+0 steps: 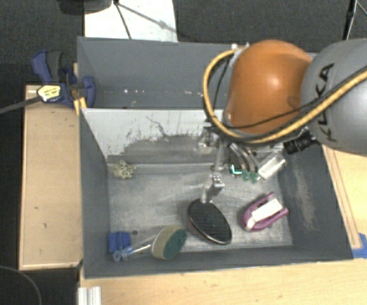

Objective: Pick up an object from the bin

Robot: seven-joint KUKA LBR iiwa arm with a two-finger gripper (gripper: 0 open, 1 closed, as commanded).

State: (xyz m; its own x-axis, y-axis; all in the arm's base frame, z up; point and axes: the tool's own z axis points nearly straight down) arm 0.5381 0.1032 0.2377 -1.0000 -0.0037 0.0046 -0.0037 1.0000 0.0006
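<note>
Grey bin point(158, 192) holds a black oval disc point(209, 222) lower centre, purple clip point(265, 211) right, blue-handled brush point(146, 244) lower left, beige lump point(122, 169) left.

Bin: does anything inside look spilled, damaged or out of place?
Only wear: pale scratches mark the bin's sloped back wall. The black oval thing, purple-and-white thing and blue-handled tool lie separately, apparently intact.

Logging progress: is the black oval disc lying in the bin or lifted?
Lying: the black oval disc rests flat on the grey metal bin floor, gripper by its upper edge.
</note>
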